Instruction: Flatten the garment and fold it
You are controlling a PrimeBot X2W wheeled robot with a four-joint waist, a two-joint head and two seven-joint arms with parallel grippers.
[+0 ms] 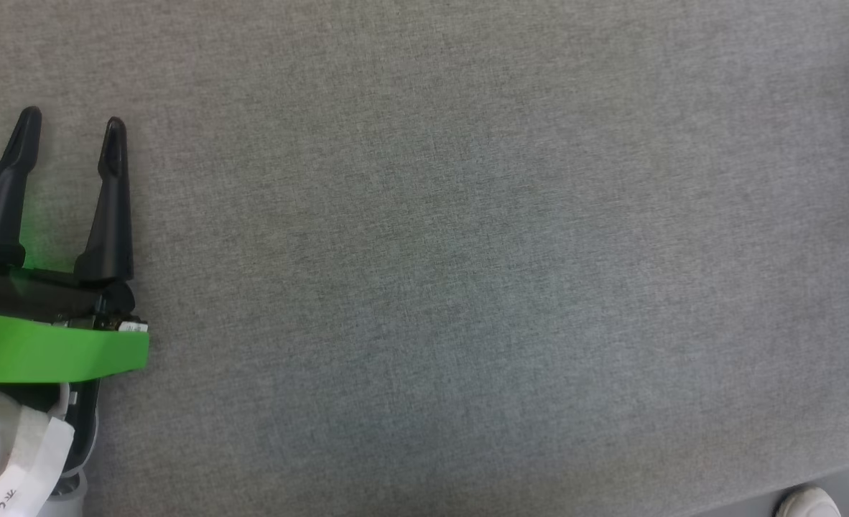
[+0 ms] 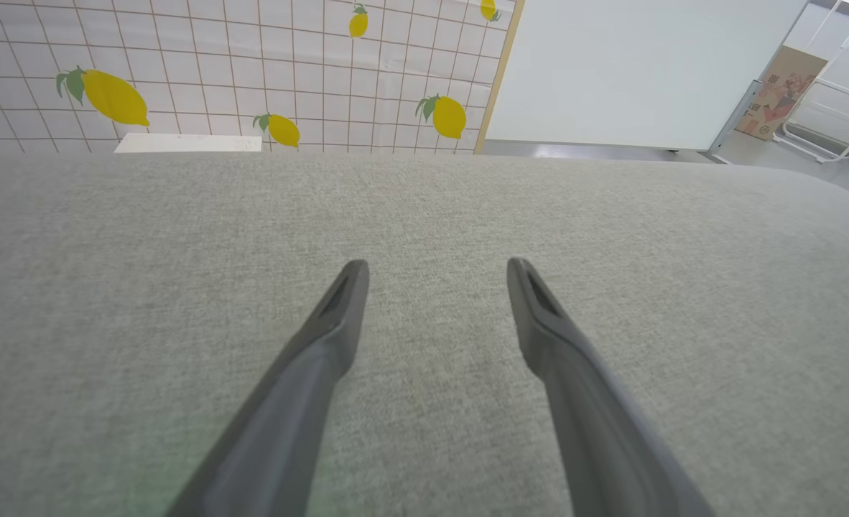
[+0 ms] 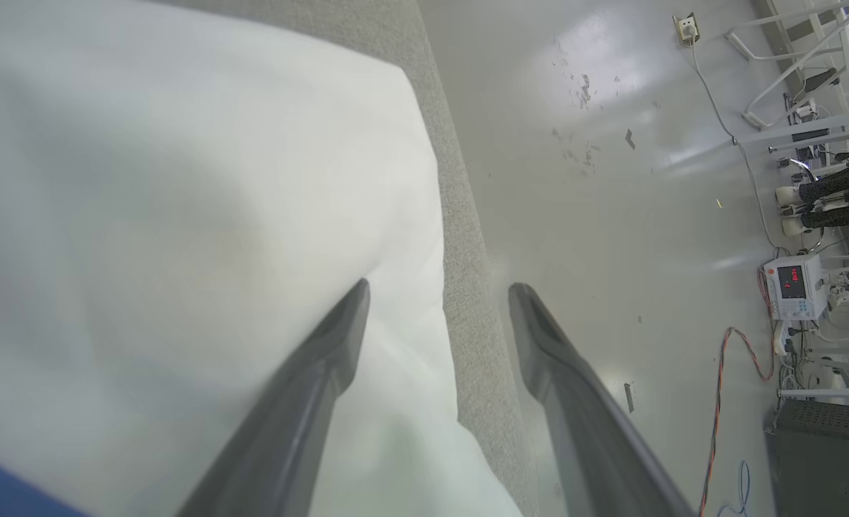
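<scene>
The garment (image 3: 180, 215) shows in the right wrist view as a broad white cloth with a blue patch at the lower left corner, lying near the edge of the grey table (image 3: 467, 287). My right gripper (image 3: 439, 291) hovers over that edge with its jaws open, one finger above the white cloth, the other above the floor side; nothing sits between them. My left gripper (image 1: 72, 123) rests open at the left of the head view over bare grey fabric. In its own wrist view, the left gripper (image 2: 435, 264) holds nothing.
The grey fabric table (image 1: 467, 251) spans the head view, and a white shoe (image 1: 809, 501) shows beside its lower right corner. A lemon-patterned tiled wall (image 2: 252, 72) and a white box (image 2: 187, 143) stand beyond the far edge. Cables and equipment (image 3: 794, 287) lie on the floor.
</scene>
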